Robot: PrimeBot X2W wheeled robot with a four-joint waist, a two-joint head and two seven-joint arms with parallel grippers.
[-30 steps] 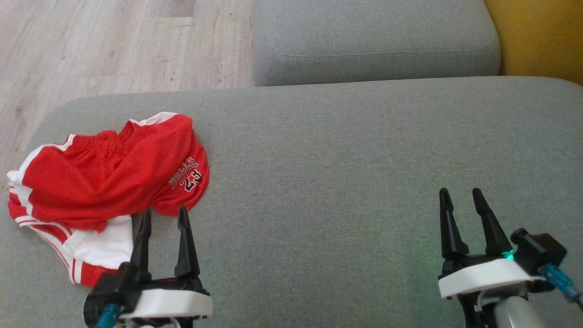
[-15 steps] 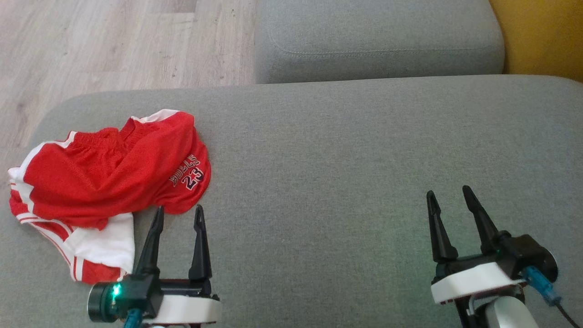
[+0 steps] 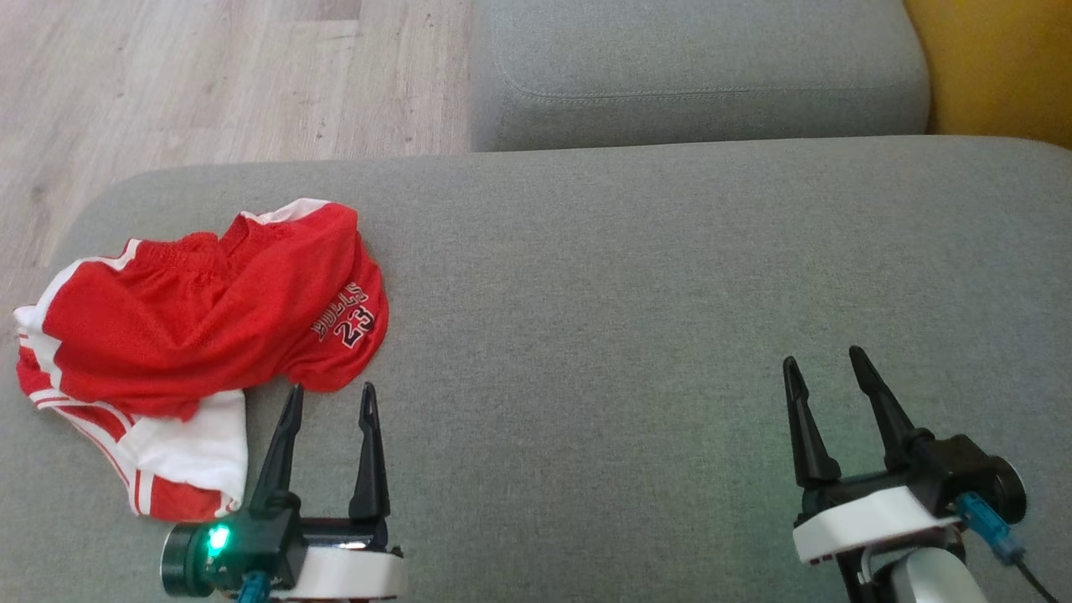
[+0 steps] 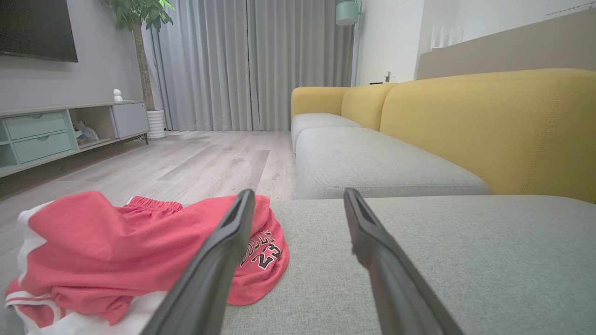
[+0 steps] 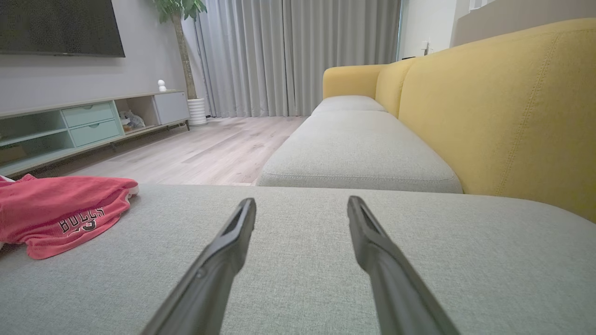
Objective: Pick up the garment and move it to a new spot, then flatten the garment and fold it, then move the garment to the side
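Nearest us, the left gripper (image 3: 331,389) points across the wide grey fabric sofa seat (image 3: 603,318), its two dark fingers spread with nothing between them, and the right gripper (image 3: 822,358), well apart on the other side, is just as wide and empty. Right at the left fingertips, spreading away to their left, lie the crumpled red-and-white mesh basketball shorts (image 3: 193,327) near the seat's left edge; whether a tip touches the hem I can't tell. Beyond come a second grey cushion (image 3: 695,75), pale wood floor (image 3: 209,84) and the yellow sofa back (image 3: 997,67).
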